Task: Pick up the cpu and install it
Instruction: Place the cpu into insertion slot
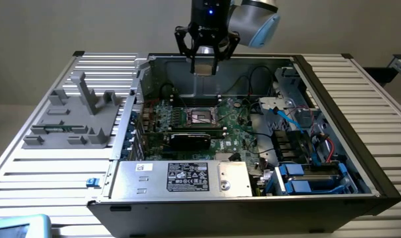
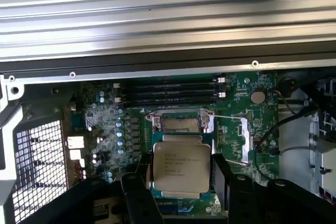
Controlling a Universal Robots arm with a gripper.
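Exterior view: cpu (image 1: 204, 68) pinched in the claw (image 1: 205, 63), high over the open case (image 1: 332, 148)

Biggest first: ribbed metal table (image 1: 48, 173) under everything, with bare ribs stretching out on both sides of the case.

Next, the black case, lying on its side with the top open. Thin walls all round, edges to stay off. Lots of open air above it.

On the exterior view's left of the case: grey plastic block (image 1: 75, 119) with tall posts, well apart from the claw.

Inside the case, by the near wall: silver power box (image 1: 180, 177) with a label. On the exterior view's right: blue parts (image 1: 294, 171) and loose cables, crowded.

In the middle: green board (image 1: 237, 131), flat on the case floor.

High above the case: black claw, closed only as far as the chip's two sides, gripping it, clear of walls and board.

On the board: square socket (image 1: 203, 115) with a metal frame, open, well below the chip.

Wrist view: dark fingers (image 2: 137, 199) on two sides of the cpu (image 2: 181, 170), silver top with small print, held flat. Past the chip: open socket (image 2: 181, 124), then long black slots (image 2: 168, 92) just beyond it. Smallest: round silver battery (image 2: 257, 97), near the slots' end.
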